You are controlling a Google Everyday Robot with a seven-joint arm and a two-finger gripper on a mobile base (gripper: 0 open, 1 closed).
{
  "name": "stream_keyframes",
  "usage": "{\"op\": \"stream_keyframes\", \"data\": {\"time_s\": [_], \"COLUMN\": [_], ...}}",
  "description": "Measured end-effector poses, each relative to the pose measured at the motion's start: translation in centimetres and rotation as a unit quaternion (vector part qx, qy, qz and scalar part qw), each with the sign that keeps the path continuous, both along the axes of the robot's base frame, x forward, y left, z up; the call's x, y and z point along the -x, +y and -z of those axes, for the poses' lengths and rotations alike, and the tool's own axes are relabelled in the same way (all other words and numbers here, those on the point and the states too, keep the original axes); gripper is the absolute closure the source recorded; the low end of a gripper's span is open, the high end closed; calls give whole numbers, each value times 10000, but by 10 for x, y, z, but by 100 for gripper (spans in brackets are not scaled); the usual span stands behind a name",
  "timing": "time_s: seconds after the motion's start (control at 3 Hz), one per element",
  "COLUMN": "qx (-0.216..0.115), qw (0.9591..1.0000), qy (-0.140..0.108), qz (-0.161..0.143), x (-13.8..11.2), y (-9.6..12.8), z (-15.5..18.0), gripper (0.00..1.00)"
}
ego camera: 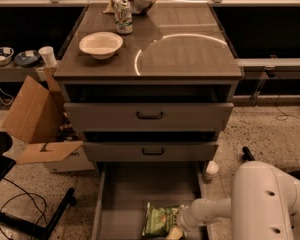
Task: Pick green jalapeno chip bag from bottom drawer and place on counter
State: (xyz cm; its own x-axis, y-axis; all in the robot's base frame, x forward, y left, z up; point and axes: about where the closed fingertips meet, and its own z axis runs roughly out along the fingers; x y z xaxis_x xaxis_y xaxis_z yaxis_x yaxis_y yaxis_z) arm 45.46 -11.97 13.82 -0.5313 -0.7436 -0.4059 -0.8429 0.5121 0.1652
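Nothing's reading legibly from here. The green jalapeno chip bag [160,218] is showing pale lettering, the soda can [123,15] some markings, and the cardboard box [65,156] dark print on its side, all too small to make out. The gripper [174,232] is sitting at the bag's right edge in the bottom drawer [140,186].

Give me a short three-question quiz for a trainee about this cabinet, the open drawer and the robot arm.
1. True or false: the green jalapeno chip bag lies on the counter.
2. What stands just behind the white bowl on the counter? A) a green-and-white soda can B) a glass bottle C) a coffee mug
3. Fill in: the gripper is down in the open bottom drawer, at the bag's lower ____ corner as the camera sees it.
Key: 1 false, the bag lies in the bottom drawer. 2 A. 3 right.
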Motion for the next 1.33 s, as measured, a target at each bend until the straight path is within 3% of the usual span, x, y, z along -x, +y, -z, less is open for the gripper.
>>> {"op": "stream_keyframes", "data": {"time_s": [0.33,1.0,1.33], "qx": [-242,-243,-243], "qw": [9996,9996,9996], "qy": [60,60,60], "qz": [-151,-152,-152], "x": [4,4,4], "y": [20,20,20], "z": [12,3,3], "gripper": [25,72,71]}}
